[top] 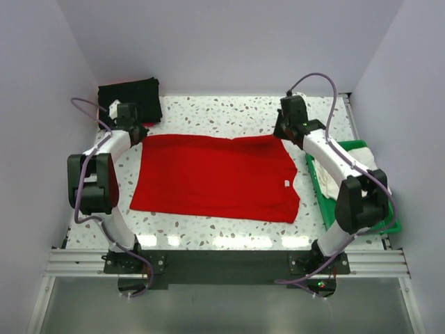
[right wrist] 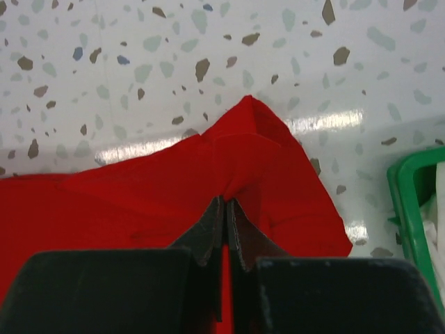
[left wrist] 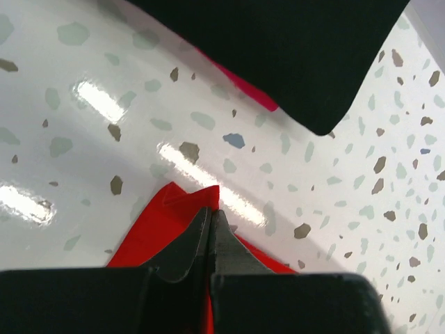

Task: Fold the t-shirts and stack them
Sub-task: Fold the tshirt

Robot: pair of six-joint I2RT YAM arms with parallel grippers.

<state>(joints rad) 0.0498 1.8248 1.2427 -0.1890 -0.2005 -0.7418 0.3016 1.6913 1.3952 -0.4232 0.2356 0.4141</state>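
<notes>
A bright red t-shirt (top: 215, 177) lies spread flat across the speckled table, with a small white label (top: 285, 184) near its right edge. My left gripper (top: 137, 133) is shut on the shirt's far left corner (left wrist: 201, 198). At the far right corner, my right gripper (top: 281, 130) is shut on a pinch of the red cloth (right wrist: 243, 160). A black t-shirt (top: 130, 99) lies folded at the back left corner and shows at the top of the left wrist view (left wrist: 292, 49). A whitish t-shirt (top: 361, 158) sits in the green tray.
The green plastic tray (top: 393, 226) stands along the table's right side, its rim visible in the right wrist view (right wrist: 410, 188). Grey walls close in the table on the left, back and right. Both arms reach over the table's front edge.
</notes>
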